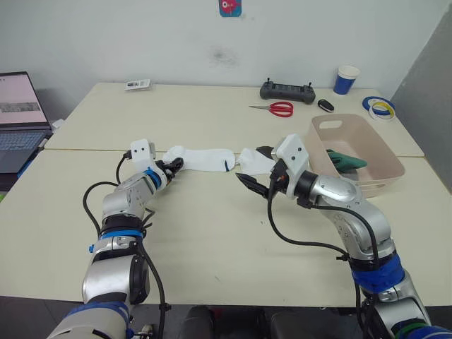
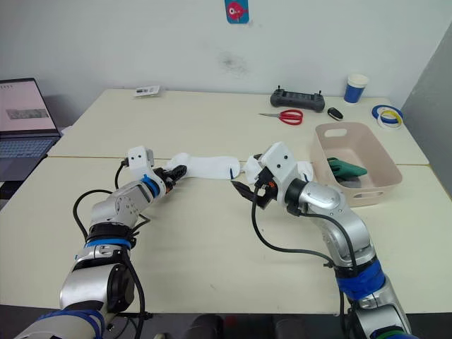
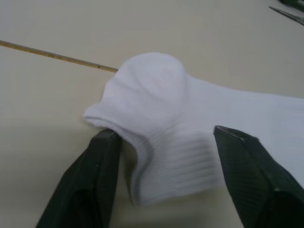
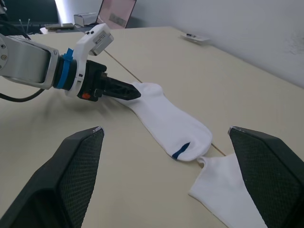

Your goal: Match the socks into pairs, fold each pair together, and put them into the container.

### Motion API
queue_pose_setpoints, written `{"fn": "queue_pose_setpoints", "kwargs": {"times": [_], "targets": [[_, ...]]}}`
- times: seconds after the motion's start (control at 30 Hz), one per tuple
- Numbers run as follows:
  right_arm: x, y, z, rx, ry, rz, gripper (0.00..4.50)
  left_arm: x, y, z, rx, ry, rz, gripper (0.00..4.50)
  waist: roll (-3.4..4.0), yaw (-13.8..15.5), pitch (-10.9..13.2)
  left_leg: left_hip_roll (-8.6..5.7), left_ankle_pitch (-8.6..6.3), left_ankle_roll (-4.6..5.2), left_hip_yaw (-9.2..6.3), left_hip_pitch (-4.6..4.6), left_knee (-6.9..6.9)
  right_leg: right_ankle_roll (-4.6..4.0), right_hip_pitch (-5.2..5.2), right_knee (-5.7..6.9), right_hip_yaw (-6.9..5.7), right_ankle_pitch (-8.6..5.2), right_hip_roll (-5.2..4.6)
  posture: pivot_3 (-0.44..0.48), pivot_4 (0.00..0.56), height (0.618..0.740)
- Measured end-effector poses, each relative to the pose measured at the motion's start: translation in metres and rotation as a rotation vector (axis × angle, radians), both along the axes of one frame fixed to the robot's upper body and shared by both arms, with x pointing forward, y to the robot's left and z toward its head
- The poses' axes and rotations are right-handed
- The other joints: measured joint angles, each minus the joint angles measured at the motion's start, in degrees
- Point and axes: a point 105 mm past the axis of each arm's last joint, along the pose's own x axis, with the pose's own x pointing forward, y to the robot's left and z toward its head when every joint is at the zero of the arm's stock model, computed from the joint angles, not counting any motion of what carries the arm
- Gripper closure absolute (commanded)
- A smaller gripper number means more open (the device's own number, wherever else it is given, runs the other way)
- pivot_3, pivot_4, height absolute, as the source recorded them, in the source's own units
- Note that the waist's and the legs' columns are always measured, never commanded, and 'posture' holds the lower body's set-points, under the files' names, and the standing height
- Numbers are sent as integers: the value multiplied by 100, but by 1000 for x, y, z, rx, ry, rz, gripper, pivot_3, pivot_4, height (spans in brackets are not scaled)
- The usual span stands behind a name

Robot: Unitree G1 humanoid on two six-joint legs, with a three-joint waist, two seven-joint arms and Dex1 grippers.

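Two white socks lie end to end near the middle of the table (image 1: 212, 233). The left gripper (image 3: 166, 156) has its fingers apart, straddling the cuff of the first white sock (image 1: 201, 158). The right gripper (image 1: 248, 182) hovers with fingers spread wide beside the second white sock (image 4: 232, 190). The pink container (image 1: 374, 180), near the table's right edge, holds a dark green sock (image 1: 346, 159).

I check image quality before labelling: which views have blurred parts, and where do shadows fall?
Left wrist view: the two black fingers are soft and out of focus, while the white sock is sharper. Right wrist view: its own fingers are sharp; the left gripper throws a soft shadow on the table. Head views: even light, no glare.
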Motion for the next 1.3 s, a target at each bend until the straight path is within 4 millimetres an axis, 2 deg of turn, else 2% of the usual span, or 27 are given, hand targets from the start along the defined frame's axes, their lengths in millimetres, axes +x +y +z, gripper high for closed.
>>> {"fn": "queue_pose_setpoints", "kwargs": {"times": [0.2,0.23,0.37,0.53,0.67,0.73,0.83,0.87,0.9,0.97,1.0,1.17,1.3], "targets": [[0,-2,0,-4,-3,-10,0,-1,0,-5,-1,5,17,4384,0,-4,0,0,0,0,0,0,1,3,0,0,0,-1,0,0,150,740],[0,-2,0,-5,-4,-10,0,-2,1,-5,0,1,23,4468,0,-7,0,0,0,0,0,0,1,3,0,0,0,-2,0,0,150,740],[-1,-5,-4,-17,6,-11,0,-6,5,-1,2,-49,28,4468,-1,-11,0,2,1,-1,0,-2,0,1,-1,-1,0,0,0,0,150,740],[-5,-11,-10,-36,33,24,0,-19,7,34,12,-208,-29,4468,-1,-13,1,6,13,-23,0,-4,-2,1,-4,-2,1,0,0,0,150,740],[-14,-20,-18,-76,60,87,0,-45,31,71,97,-317,-54,4468,-4,-67,3,18,12,-22,-1,-2,-3,4,-6,-2,3,-3,-3,0,150,740],[-17,-21,-21,-76,72,114,0,-61,41,96,152,-367,-91,4468,-7,-95,5,22,11,-20,-9,-1,-7,5,-6,-2,4,-3,0,0,150,740],[-19,-22,-21,-87,67,136,0,-88,42,141,247,-447,-194,4468,-9,-123,6,18,8,-15,-9,-1,-10,6,-6,-2,1,-4,-1,0,150,740],[-20,-21,-21,-82,67,147,0,-99,39,152,289,-447,-242,4468,-9,-126,6,18,8,-14,-8,-1,-9,6,-5,-3,2,-4,-1,0,150,740],[-21,-21,-22,-80,69,154,0,-109,36,154,335,-420,-288,4468,-9,-141,6,17,7,-14,-3,1,-10,6,-5,-6,4,-5,-2,0,150,740],[-22,-22,-24,-80,78,154,0,-124,27,151,375,-369,-367,4468,-2,-138,10,6,7,-13,6,4,-15,6,-4,-7,6,-6,-5,0,150,740],[-22,-22,-25,-77,80,157,0,-130,22,144,369,-332,-400,4468,-2,-138,10,7,7,-13,7,4,-15,6,-4,-8,7,-6,-7,0,150,740],[-23,-25,-30,-80,95,152,0,-155,-5,86,394,-99,-562,4468,-7,-136,13,16,7,-13,2,3,-15,3,-7,-12,9,-7,-8,0,150,740],[-21,-30,-30,-88,95,139,0,-164,-39,37,417,28,-705,4468,-6,-122,14,15,7,-13,2,3,-17,2,-7,-13,15,-8,-7,0,150,740]]}}
